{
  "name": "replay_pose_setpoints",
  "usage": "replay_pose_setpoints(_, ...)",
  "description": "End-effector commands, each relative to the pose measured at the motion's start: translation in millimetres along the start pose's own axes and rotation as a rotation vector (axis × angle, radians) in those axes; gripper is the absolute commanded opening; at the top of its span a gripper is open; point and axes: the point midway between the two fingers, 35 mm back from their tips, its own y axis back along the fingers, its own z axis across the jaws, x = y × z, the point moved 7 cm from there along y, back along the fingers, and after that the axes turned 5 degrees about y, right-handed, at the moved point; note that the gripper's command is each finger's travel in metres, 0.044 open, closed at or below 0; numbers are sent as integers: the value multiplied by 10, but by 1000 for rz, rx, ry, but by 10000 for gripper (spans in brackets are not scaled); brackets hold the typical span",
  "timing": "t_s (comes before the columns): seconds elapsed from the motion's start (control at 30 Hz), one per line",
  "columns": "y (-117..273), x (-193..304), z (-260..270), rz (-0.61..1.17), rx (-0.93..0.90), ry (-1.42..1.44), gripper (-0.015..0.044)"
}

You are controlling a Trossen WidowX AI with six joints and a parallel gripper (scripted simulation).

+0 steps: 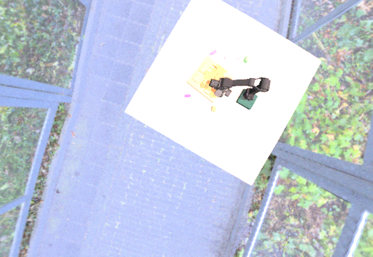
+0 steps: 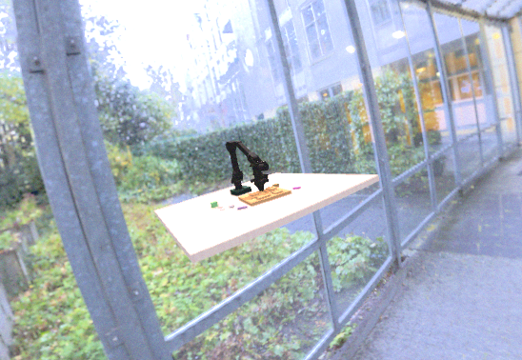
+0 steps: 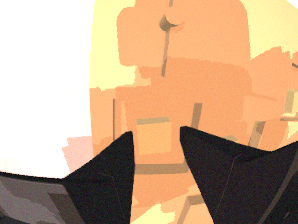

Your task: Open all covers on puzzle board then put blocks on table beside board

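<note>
Fingers spread, the gripper [image 1: 220,88] [image 2: 261,190] [image 3: 156,135] frames an apparent block [image 3: 154,137] at wrist-view centre, likely light, stiff, best pinched by opposite sides.

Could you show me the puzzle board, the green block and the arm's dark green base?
Board [image 1: 218,70] [image 2: 267,197] [image 3: 107,50]: top, exterior and wrist views; its surface.
Green block [image 1: 246,59] [image 2: 213,204]: top and exterior views; its middle.
Base [image 1: 242,103] [image 2: 245,190]: top and exterior views; a free edge.

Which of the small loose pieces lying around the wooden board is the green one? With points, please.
The green piece [image 1: 246,59] [image 2: 213,204] is the one off by itself, farther from the board [image 1: 218,68] [image 2: 259,201] than either purple piece [image 1: 213,52] [image 1: 187,96] [image 2: 296,188] [image 2: 242,208].
</note>
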Motion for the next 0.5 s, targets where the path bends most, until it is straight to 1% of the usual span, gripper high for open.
replay_pose_setpoints(0.0,-34,6,7,7,-9,4,144)
replay_pose_setpoints(0.3,-4,0,2,0,-1,0,84)
replay_pose_setpoints(0.47,-2,0,1,0,-1,0,80)
